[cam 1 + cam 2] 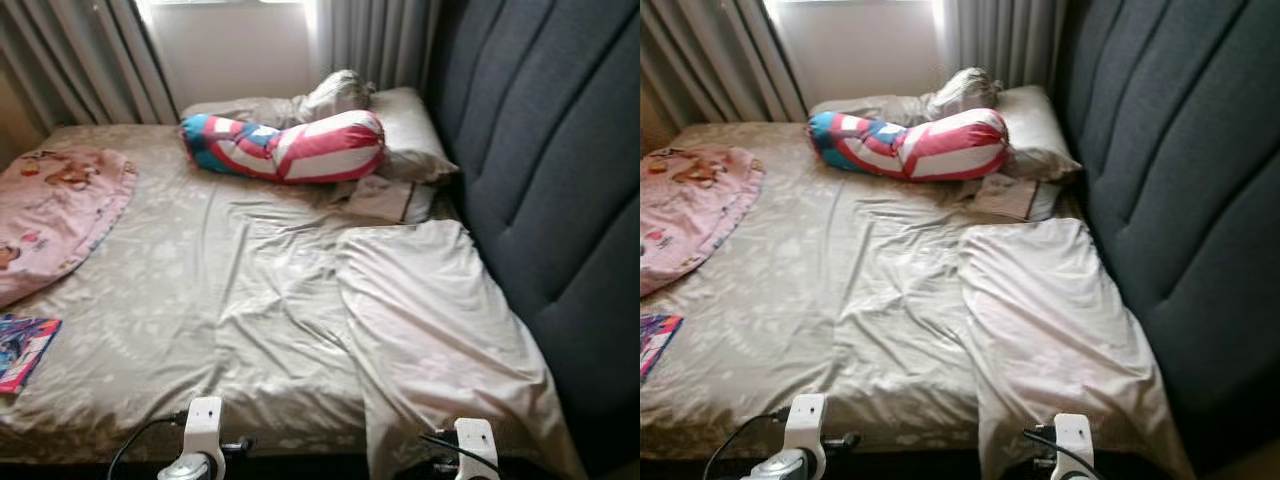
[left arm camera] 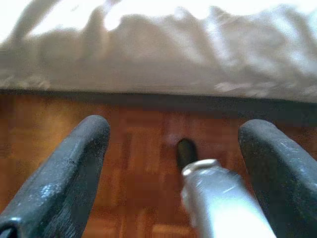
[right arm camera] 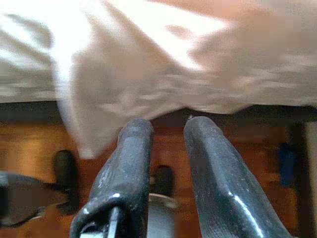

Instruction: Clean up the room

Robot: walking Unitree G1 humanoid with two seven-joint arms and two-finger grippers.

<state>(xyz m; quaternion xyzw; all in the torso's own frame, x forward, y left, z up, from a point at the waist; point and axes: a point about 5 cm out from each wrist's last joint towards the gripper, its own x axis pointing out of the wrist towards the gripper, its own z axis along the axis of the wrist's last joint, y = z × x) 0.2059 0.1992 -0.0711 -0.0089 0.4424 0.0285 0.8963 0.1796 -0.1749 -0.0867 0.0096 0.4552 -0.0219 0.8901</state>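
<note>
1. Two claws hang low at the near edge of the bed (image 1: pixel 200 300), above a wooden floor (image 2: pixel 138 163).
2. The left claw (image 2: pixel 173 144) is released, its two black fingers (image 2: pixel 74 163) set wide apart with nothing between them; the rumpled beige sheet (image 2: pixel 198 59) overhangs the bed edge just ahead of it.
3. The right claw (image 3: pixel 166 134) has its fingers (image 3: pixel 129 158) drawn near together with a narrow gap and grasps nothing; a hanging fold of the white blanket (image 3: pixel 124 74) lies just beyond its tips.
4. Ahead of the right claw, that blanket (image 1: pixel 430 330) spreads across the bed beside the dark padded headboard (image 1: pixel 560 180) and drapes over the near edge.
5. Far ahead of both claws, a red, white and blue bolster (image 1: pixel 290 147) lies across the far end of the bed, resting against a white pillow (image 1: pixel 405 130) with a bunched cloth (image 1: pixel 335 92) behind it.
6. Ahead and to the left of the left claw, a pink printed blanket (image 1: pixel 55 215) lies on the bed's left side, and nearer to that claw a colourful book (image 1: pixel 25 345) sits at the bed's left edge.
7. Grey curtains (image 1: pixel 90 60) hang behind the bed.
</note>
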